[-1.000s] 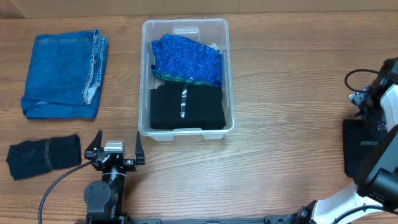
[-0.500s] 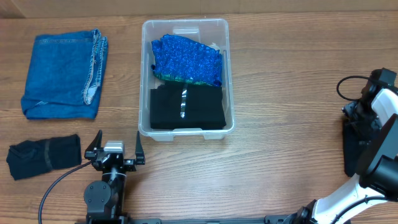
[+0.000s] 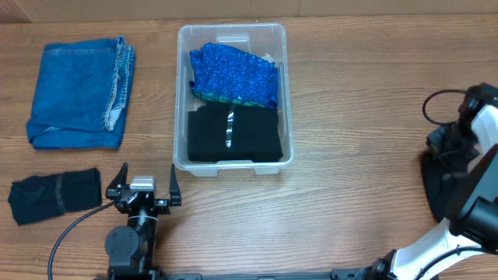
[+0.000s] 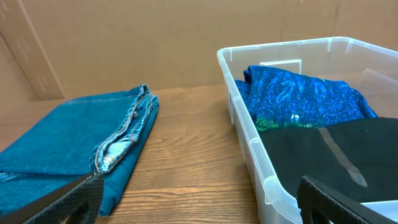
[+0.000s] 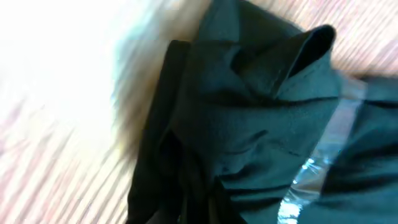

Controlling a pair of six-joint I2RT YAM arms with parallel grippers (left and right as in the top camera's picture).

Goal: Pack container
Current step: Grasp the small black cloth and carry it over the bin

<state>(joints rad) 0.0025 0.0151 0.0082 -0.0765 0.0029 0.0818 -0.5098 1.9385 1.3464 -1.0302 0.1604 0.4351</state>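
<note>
One container (image 3: 180,93) stands on the desk (image 3: 350,93), at the middle and toward the far side, long axis running near to far. It is clear plastic with rounded corners and a thick rim. A white rectangle (image 3: 232,37) shows at its far end.

There are five cloth pieces. Two lie inside the container: a glittering blue cloth (image 3: 233,74) fills the far half, and a folded black cloth (image 3: 233,134) with a shiny strip of tape fills the near half, the two touching where they meet. Three lie on the desk. Folded blue jeans (image 3: 78,93) are far left, well apart from the container. A small dark bundle (image 3: 54,194) banded with tape lies near left. A black garment (image 3: 440,190) sits at the right edge, partly under the right arm (image 3: 478,128).

There are two arms. The left gripper (image 3: 146,180) sits near the desk's near edge, just near-left of the container, fingers spread wide with nothing between them. The right gripper is closed on the black garment. The right wrist view is blurred and filled with the black garment and a piece of clear tape.

The desk is brown wood grain. In the left wrist view, plain brown cardboard (image 4: 155,43) stands behind its far edge.
</note>
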